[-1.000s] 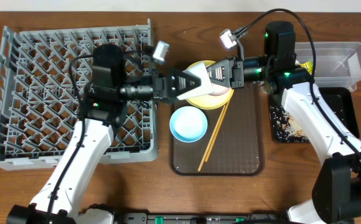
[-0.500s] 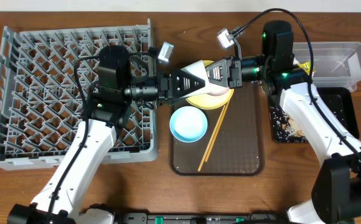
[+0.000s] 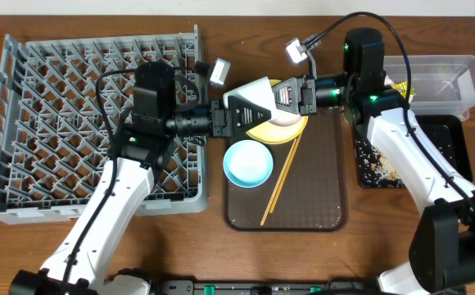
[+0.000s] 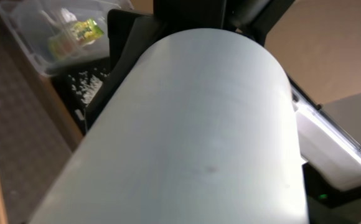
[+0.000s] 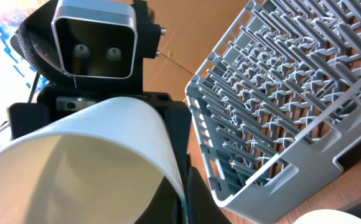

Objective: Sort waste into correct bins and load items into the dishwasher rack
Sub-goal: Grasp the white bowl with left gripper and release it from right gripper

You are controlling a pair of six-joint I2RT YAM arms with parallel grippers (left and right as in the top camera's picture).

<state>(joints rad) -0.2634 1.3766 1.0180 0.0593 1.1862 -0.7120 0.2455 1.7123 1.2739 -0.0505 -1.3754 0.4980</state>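
A wooden table (image 3: 303, 262) with a reddish-brown grain runs under the whole scene, showing bare along the front edge and at the far side. On it, right of centre, lies a flat, dark brown serving tray (image 3: 319, 192) – rectangular, with rounded corners and a low raised rim. The left wrist view catches a corner of that tray (image 4: 12, 124) – its surface finely textured.

The left gripper (image 3: 256, 106) now sits further right, its jaws narrowed from a wide V onto the sides of the white cup (image 3: 252, 90).
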